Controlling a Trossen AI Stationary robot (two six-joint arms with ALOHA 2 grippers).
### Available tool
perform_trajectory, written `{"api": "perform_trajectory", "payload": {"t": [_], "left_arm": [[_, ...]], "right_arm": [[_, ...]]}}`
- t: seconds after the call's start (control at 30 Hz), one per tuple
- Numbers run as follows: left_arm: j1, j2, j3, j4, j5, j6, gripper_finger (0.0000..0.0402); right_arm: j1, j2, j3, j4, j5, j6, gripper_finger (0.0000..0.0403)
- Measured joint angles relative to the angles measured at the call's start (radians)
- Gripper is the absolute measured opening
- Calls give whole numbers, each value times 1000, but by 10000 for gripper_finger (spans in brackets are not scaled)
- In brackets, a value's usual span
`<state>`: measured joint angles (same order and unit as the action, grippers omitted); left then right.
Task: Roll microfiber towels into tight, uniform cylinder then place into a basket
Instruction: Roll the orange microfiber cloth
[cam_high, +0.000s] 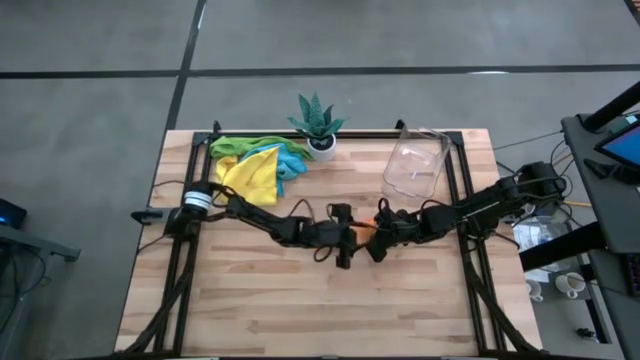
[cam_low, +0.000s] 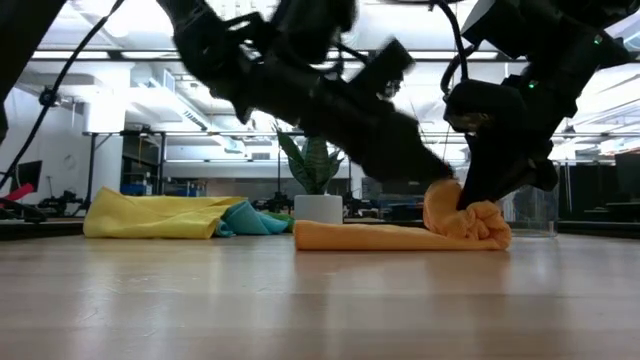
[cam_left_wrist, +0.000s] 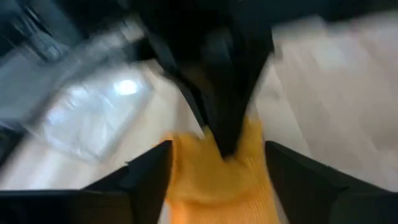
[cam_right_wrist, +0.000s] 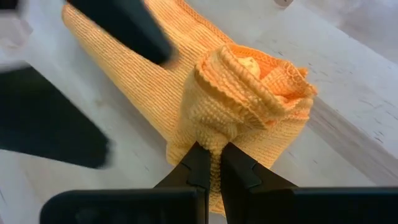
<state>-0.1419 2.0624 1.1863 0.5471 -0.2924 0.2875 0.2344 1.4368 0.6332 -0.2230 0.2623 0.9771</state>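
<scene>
Orange towel (cam_right_wrist: 186, 99) lay mid-counter (cam_high: 300, 310), half rolled. Right claw (cam_right_wrist: 211, 165) was pinched shut on the rolled end (cam_low: 470, 222), presumably to keep the coil from springing loose. Left claw (cam_left_wrist: 214, 165) moved half open astride the flat tail (holding nothing), likely to guide it. Spare towels (cam_high: 255, 165) sat piled at the far edge; basket (cam_high: 415, 165) waited beyond the roll.
</scene>
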Motion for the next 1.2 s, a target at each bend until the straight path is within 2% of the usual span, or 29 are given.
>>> {"api": "perform_trajectory", "payload": {"t": [0.13, 0.23, 0.3, 0.57, 1.07, 1.2], "left_arm": [[-2, -26, -65, 136, 8, 8, 130], [8, -22, -82, 163, 77, -2, 39], [23, -3, -69, 189, 132, -38, 13], [70, 84, -4, 166, 142, -96, 0], [89, 83, 12, 124, 143, -90, 0], [88, 82, 8, 68, 129, -68, 0]], "right_arm": [[0, 0, 0, 1, 0, 3, 12], [0, 0, 0, 3, 0, 5, 12], [0, 0, 0, 3, 0, 6, 12], [0, 0, -1, 19, 0, 6, 12], [-6, 0, -1, 26, -1, 6, 12], [-8, 0, -1, 37, -2, 0, 12]]}}
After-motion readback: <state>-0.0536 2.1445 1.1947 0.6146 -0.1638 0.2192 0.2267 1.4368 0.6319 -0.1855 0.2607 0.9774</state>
